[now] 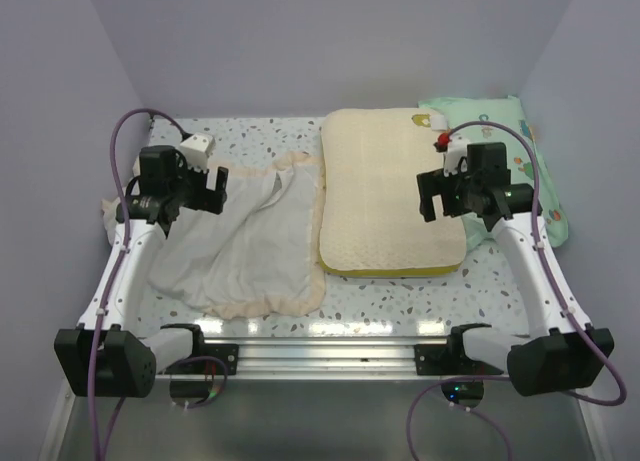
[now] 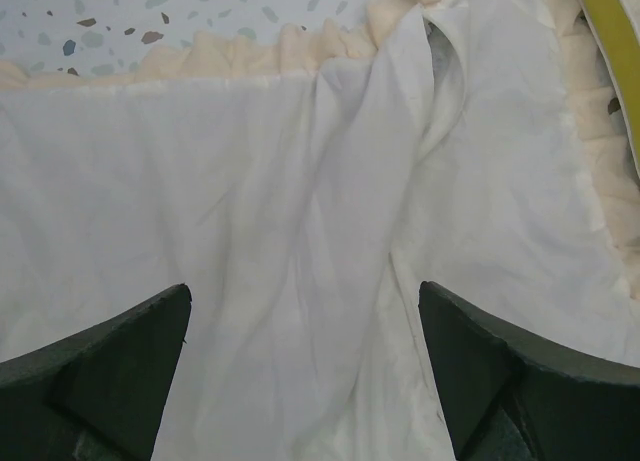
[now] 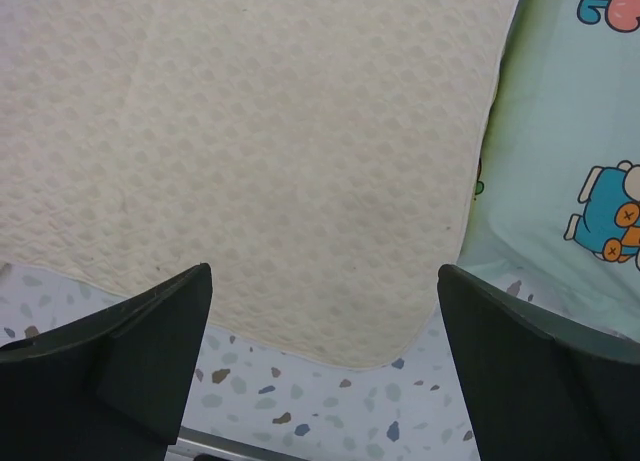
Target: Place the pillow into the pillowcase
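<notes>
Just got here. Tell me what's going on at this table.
Two robot arms are set to put a pillow into a pillowcase, and nothing is gripped yet. The left pincer hangs open over the limp pillowcase. The right pincer is open over the cream pillow, which lies flat beside the pillowcase, fully outside it. A mint-green cartoon pillow sits at the far right.

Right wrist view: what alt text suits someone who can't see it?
A cream quilted pillow fills most of the frame, on a speckled table. A mint-green cartoon-print pillow lies at its right; the open right gripper shows dark fingers in the bottom corners.
</notes>
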Controlling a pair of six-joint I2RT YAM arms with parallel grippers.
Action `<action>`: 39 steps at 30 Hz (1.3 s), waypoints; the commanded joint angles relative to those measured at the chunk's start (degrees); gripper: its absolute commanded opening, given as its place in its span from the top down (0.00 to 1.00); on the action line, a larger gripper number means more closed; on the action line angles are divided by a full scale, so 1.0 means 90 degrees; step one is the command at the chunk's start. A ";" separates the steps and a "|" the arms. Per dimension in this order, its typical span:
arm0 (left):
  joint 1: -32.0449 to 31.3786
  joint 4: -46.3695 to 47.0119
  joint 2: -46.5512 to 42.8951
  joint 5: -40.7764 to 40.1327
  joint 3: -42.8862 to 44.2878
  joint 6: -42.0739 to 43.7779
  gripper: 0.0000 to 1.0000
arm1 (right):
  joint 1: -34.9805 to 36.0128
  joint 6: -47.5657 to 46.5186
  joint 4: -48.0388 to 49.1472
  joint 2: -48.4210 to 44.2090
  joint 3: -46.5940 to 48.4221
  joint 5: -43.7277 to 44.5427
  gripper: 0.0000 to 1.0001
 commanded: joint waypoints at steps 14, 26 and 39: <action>0.0008 0.0085 0.0462 -0.0193 0.0489 -0.0635 0.00 | 0.1111 0.1424 0.1320 0.3359 0.2338 0.1328 0.02; 0.0008 0.0114 0.0453 -0.0456 0.0157 -0.0772 0.00 | 0.1160 0.1912 0.1398 0.6631 0.4535 0.1709 0.01; 0.0008 0.0094 0.0375 -0.0584 0.0108 -0.0841 0.00 | 0.0974 0.1504 0.0315 0.7631 0.4878 0.0606 1.00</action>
